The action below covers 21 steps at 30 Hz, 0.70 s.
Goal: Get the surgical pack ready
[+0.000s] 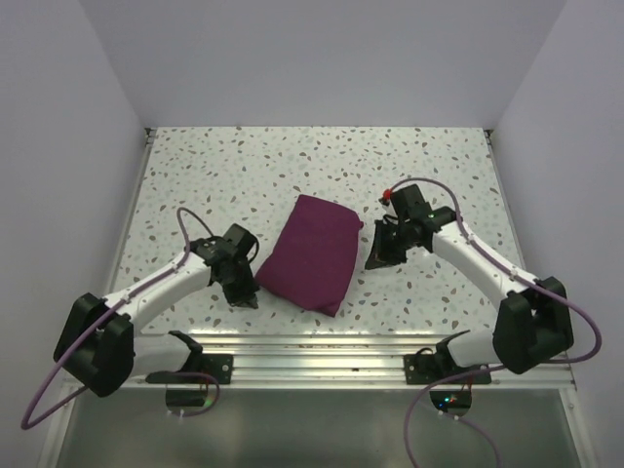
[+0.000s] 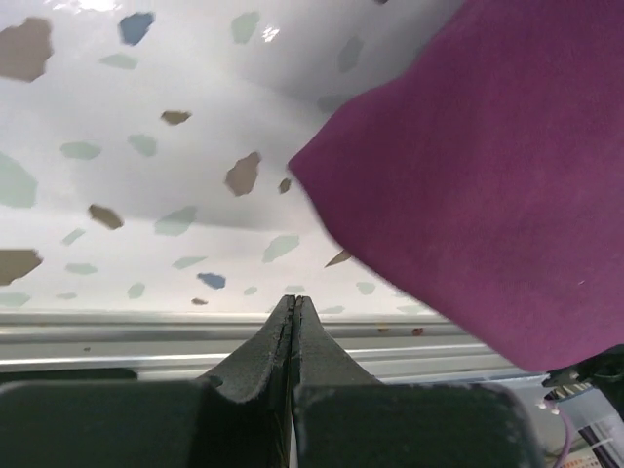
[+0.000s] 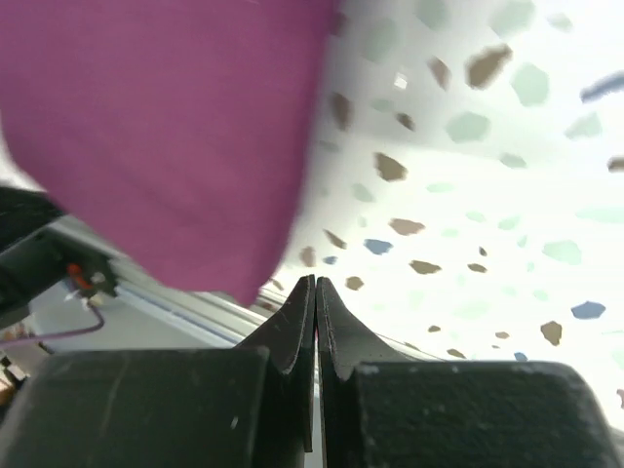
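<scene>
Left hand (image 2: 294,304) seen closed from wrist; overhead shows whole surgical pack (image 1: 312,253).

Speckled terrazzo table (image 1: 292,166), plain white walls (image 1: 322,58) — bright, even light

Seen from high above and behind the arm bases, looking down and forward across the whole white speckled terrazzo tabletop (image 1: 292,156), well back. From the left wrist, low and very near, aimed past the pressed-together black left gripper (image 2: 293,304) toward the ribbed aluminium rail (image 2: 117,336) at the near edge, folded dark purple cloth bundle (image 2: 487,175) at right. From the right wrist, equally near, past the pressed-together black right gripper (image 3: 315,285), same bundle at upper left. Shared across all three: bundle, tabletop, rail.
</scene>
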### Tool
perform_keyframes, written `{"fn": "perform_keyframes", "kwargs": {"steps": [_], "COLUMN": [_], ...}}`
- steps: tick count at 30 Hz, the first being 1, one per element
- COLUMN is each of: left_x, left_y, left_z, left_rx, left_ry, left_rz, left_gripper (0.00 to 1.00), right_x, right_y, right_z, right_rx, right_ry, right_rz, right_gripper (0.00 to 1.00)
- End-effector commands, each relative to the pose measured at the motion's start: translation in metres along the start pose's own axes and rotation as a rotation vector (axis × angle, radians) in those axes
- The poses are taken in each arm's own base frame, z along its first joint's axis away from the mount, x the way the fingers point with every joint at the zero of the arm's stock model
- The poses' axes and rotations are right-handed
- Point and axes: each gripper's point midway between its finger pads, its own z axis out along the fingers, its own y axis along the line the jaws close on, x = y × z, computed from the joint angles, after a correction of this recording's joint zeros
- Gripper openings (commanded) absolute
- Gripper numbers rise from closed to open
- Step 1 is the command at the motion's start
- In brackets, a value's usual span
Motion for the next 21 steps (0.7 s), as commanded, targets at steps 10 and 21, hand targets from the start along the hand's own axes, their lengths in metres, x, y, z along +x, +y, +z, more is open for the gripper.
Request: {"fn": "perform_keyframes", "kwargs": {"steps": [10, 21], "left_x": [-0.048, -0.129], "left_y": [-0.067, -0.078], "left_z": [0.029, 0.033], "left_rx": [0.187, 0.19], "left_ry": [-0.078, -0.174], "left_rz": [-0.104, -0.107], "left_gripper": [0.0, 0.0], "right_x": [0.018, 0.015], "right_y": [-0.017, 0.024], "right_z": [0.073, 0.127], "right_rx": [0.057, -0.015], "right_ry": [0.046, 0.008], "right_rz": [0.259, 0.408], "right_gripper": [0.0, 0.0]}}
